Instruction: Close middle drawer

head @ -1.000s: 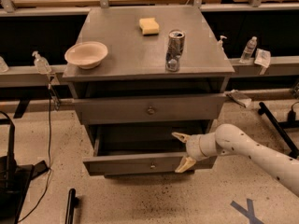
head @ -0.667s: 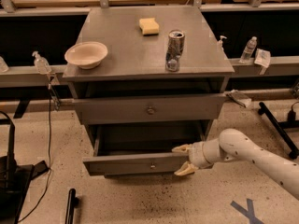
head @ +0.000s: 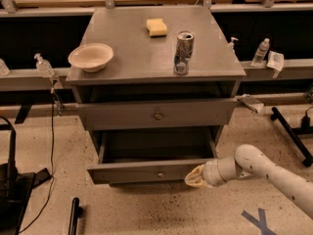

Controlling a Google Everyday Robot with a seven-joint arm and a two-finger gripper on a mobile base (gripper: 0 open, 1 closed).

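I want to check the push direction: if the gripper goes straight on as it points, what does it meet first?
Most likely the floor in front of the open middle drawer, near its right end, where the gripper sits; depth is unclear.

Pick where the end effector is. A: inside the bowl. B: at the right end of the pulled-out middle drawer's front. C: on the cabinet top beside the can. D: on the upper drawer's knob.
B: the end effector sits at the right end of the middle drawer front.
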